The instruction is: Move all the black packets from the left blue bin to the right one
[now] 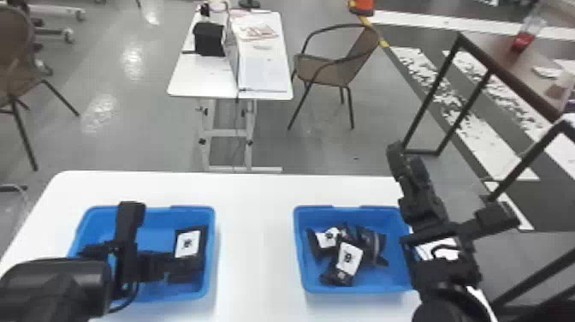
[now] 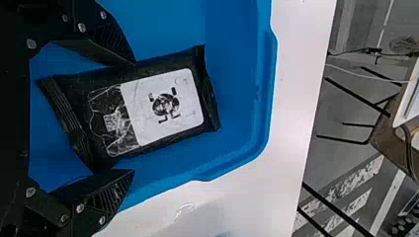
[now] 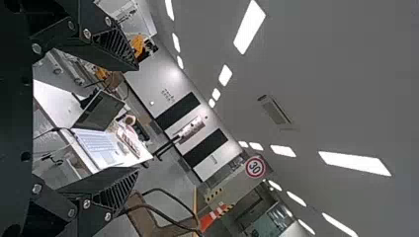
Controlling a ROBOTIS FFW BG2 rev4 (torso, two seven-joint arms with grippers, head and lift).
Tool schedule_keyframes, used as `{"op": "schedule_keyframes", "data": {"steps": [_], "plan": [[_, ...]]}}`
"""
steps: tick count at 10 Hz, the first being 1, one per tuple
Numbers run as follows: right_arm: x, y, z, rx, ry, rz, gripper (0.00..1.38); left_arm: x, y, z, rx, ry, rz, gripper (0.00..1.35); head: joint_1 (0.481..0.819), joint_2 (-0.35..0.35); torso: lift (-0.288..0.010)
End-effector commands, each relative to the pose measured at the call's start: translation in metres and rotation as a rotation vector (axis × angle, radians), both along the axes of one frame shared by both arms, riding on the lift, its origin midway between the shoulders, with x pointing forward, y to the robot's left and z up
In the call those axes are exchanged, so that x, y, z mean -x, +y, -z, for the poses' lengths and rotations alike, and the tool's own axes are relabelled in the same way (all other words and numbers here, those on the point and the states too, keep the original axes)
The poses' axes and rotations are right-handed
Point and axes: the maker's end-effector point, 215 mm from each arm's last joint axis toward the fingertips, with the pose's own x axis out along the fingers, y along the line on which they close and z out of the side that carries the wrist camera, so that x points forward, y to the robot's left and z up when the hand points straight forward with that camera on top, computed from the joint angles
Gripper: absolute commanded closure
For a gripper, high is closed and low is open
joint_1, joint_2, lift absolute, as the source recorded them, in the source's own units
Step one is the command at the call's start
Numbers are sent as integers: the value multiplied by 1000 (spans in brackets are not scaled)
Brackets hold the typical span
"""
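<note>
A flat rectangular packet of black, slightly crinkled film (image 2: 89, 143) lies label up in the left bin, a blue plastic tray with rounded corners and a smooth lip (image 1: 149, 209), near the side facing the other bin. Its end seals are pressed into fine ridges. On its face sits a matte white label with rounded corners (image 2: 185, 116), printed with a dark round emblem and small marks; next to it is a shiny, wrinkled patch holding a small square code. The packet's long axis runs roughly from the robot's side toward the far side, with the labelled half farther away.

The left gripper (image 1: 174, 269) is over this bin, its ribbed black fingers apart, one along each long side of the packet.

In the right bin, a matching blue plastic tray (image 1: 357, 289), a loose heap of glossy black packets (image 1: 338, 277) lies at mixed angles. Two white labels face up; the nearest packet slants, its labelled end pointing away from the robot and a little to the right.

The right gripper (image 1: 407, 161) is parked, raised beyond the right bin's outer side, its ribbed fingers wide apart. Both bins rest on a smooth white tabletop (image 1: 256, 240).
</note>
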Motion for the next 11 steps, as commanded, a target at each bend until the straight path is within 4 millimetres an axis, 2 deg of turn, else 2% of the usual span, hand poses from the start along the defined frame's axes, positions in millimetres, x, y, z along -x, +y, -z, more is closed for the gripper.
{"op": "schedule_keyframes", "data": {"steps": [1, 2, 3, 4, 5, 6, 8, 9, 11], "plan": [[1, 1, 1, -6, 1, -1, 325, 3, -3, 12, 11, 34, 10, 340, 695, -161, 0], [0, 1, 1, -12, 0, -2, 325, 6, -2, 19, 6, 51, 13, 380, 695, -164, 0], [0, 2, 2, -16, 1, -3, 325, 2, 1, 19, 6, 41, 1, 541, 695, -164, 0], [2, 2, 4, -17, 4, -3, 325, -7, 5, 13, 6, -7, -1, 874, 695, -162, 0], [3, 1, 6, -23, 8, -2, 325, -12, 9, 8, 1, -40, 10, 1049, 695, -159, 0], [3, 3, 8, -29, 11, -7, 325, -15, 10, 4, 1, -66, 32, 1130, 695, -154, 0], [1, 13, 9, -32, 18, -27, 325, -14, 5, -13, 51, -142, 67, 1130, 695, -149, 0], [0, 19, 11, -35, 20, -37, 326, -6, 4, -25, 65, -173, 86, 1130, 695, -148, 0], [0, 29, 13, -35, 25, -61, 325, 14, -1, -61, 105, -245, 111, 1130, 695, -141, 0]]}}
